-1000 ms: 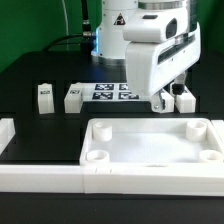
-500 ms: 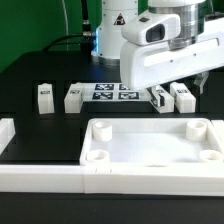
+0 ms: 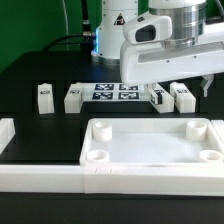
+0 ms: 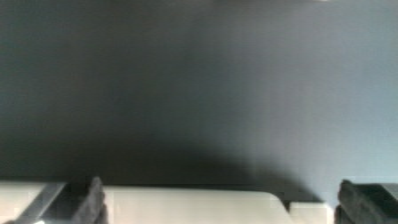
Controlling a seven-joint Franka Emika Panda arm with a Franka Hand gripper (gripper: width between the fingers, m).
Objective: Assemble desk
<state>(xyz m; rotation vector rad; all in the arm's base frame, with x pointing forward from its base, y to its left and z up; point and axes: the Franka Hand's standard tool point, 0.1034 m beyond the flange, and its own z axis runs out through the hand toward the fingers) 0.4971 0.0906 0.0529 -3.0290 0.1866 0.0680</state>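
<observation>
Black table (image 3: 45,128) across the middle of the frame, with the marker board (image 3: 112,93) lying flat at centre, a white border rail (image 3: 40,172) along the lower left, and a green backdrop (image 3: 30,30) at upper left.

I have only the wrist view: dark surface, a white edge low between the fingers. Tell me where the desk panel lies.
Observer: The desk panel lies rim up at the front of the exterior view.
Operator: Count the legs.
Observer: Four legs lie behind it, two on each side of the marker board.
Operator: Place the end effector against them.
Observer: The open end effector hangs above the pair on the exterior view's right and appears clear of both.
</observation>
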